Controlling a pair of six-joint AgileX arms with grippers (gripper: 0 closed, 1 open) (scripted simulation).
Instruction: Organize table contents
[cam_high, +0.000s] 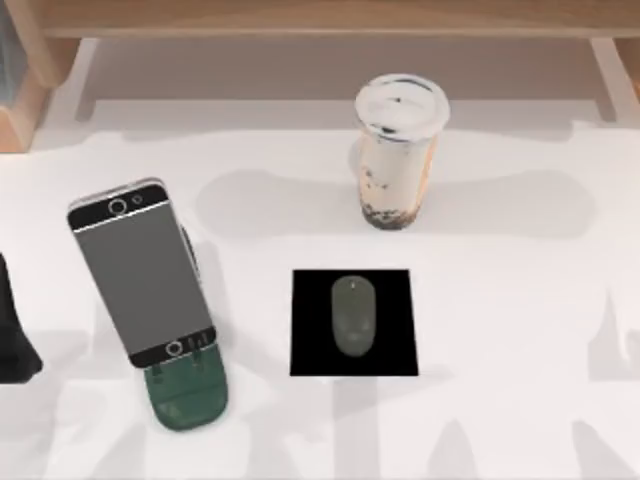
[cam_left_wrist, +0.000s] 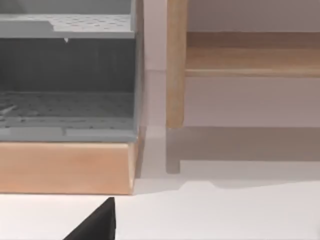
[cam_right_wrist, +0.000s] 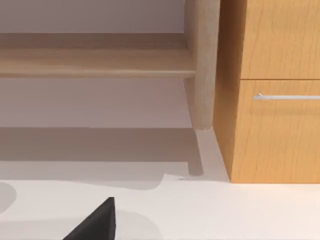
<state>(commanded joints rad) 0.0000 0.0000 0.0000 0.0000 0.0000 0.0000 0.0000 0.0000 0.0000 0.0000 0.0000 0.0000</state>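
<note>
Apparently the tidying is nearly finished. On the white worktop (cam_high: 520, 300) the grey mouse (cam_high: 353, 316) sits in the middle of the black pad (cam_high: 400, 350), and the phone (cam_high: 141, 271) leans on the dark green stand (cam_high: 188, 398) at the left. Still loose is the bubble-tea cup (cam_high: 398, 150), upright behind the pad, just before the wooden shelf (cam_high: 330, 15). My left arm (cam_high: 15, 335) waits at the left edge; whether either hand is open or closed I cannot tell. Perhaps only the cup remains.
</note>
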